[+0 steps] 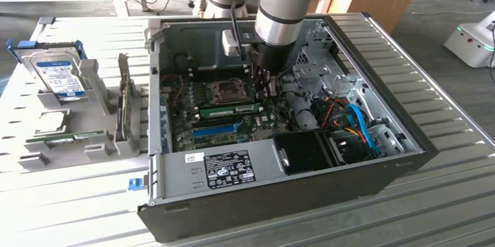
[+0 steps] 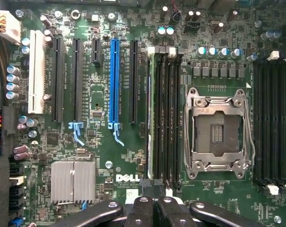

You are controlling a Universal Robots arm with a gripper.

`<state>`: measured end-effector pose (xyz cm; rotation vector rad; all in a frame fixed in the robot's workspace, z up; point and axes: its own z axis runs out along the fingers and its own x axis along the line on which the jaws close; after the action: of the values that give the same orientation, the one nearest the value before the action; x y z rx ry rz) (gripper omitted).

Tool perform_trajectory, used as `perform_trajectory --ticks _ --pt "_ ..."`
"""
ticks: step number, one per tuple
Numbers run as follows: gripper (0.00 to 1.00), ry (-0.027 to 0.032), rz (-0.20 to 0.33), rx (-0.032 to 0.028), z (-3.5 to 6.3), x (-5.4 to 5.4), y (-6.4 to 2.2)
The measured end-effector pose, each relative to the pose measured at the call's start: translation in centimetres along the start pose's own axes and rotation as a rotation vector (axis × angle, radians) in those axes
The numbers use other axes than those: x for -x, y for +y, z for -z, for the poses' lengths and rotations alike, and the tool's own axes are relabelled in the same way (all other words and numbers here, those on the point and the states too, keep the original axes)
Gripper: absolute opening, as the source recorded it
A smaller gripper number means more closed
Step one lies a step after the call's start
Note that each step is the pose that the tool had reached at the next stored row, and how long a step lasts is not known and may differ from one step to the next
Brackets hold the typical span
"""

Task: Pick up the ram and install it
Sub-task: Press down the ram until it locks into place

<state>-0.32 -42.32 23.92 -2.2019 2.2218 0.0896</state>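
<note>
A green ram [image 1: 230, 108] stands on edge in a slot of the motherboard, between the CPU socket [image 1: 229, 90] and the long blue slot [image 1: 215, 129]. My gripper [image 1: 264, 84] hangs inside the open computer case, just above the board and to the exterior view's right of that ram. In the wrist view the gripper [image 2: 155, 209] is shut, its black fingers [image 2: 143, 210] pressed together with nothing between them. They sit over the end of the black memory slots [image 2: 164, 113], beside the CPU socket [image 2: 216, 132]. A second green stick [image 1: 73, 138] lies in the grey fixture outside the case.
The grey fixture [image 1: 97, 151] at the exterior view's left also holds a silver hard drive with a blue label [image 1: 60, 76], an upright card [image 1: 124, 105] and a square chip [image 1: 48, 120]. Case walls [image 1: 270, 200], drive cages and blue cables [image 1: 360, 122] crowd the arm.
</note>
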Motion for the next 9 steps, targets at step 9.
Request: perform_trajectory --ticks 9 --pt "0.11 0.0001 0.0 0.0 -0.27 -0.02 -0.01"
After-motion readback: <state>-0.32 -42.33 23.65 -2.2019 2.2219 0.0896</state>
